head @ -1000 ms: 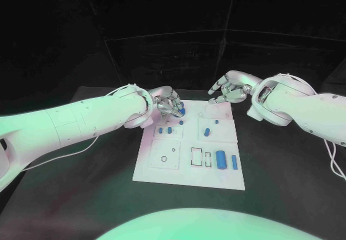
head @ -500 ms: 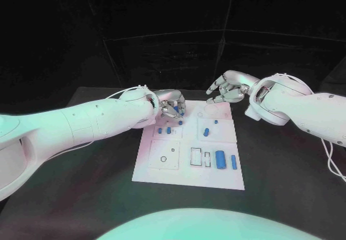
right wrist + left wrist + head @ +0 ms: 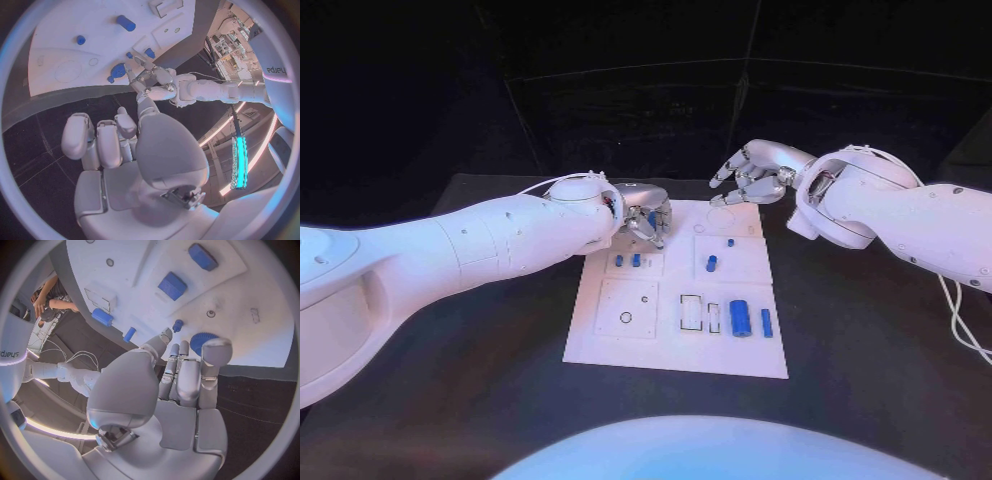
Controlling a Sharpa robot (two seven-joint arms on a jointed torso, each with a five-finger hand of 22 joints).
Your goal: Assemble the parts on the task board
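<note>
The white task board (image 3: 675, 345) lies mid-table. My left hand (image 3: 643, 214) is over its far left corner. In the left wrist view the fingertips (image 3: 215, 351) are beside a blue round part (image 3: 200, 340) resting on the board (image 3: 250, 295). The right wrist view shows that blue round part (image 3: 117, 70) at the left hand (image 3: 150, 80). My right hand (image 3: 751, 177) hovers above the board's far edge, fingers loosely bent and holding nothing. Loose blue parts lie on the board: two small ones (image 3: 629, 260), a peg (image 3: 711, 264), a thick cylinder (image 3: 741, 318) and a thin one (image 3: 766, 322).
Outlined rectangular slots (image 3: 692, 312) and a small round hole (image 3: 626, 317) mark the board's near half. Black table (image 3: 473, 380) surrounds the board. My left forearm (image 3: 473, 250) crosses the table's left side, and my right forearm (image 3: 906, 215) the right.
The left hand has shifted slightly over the blue round part, which showed beside its fingers before and is now partly covered in the head view. The right hand has barely moved.
</note>
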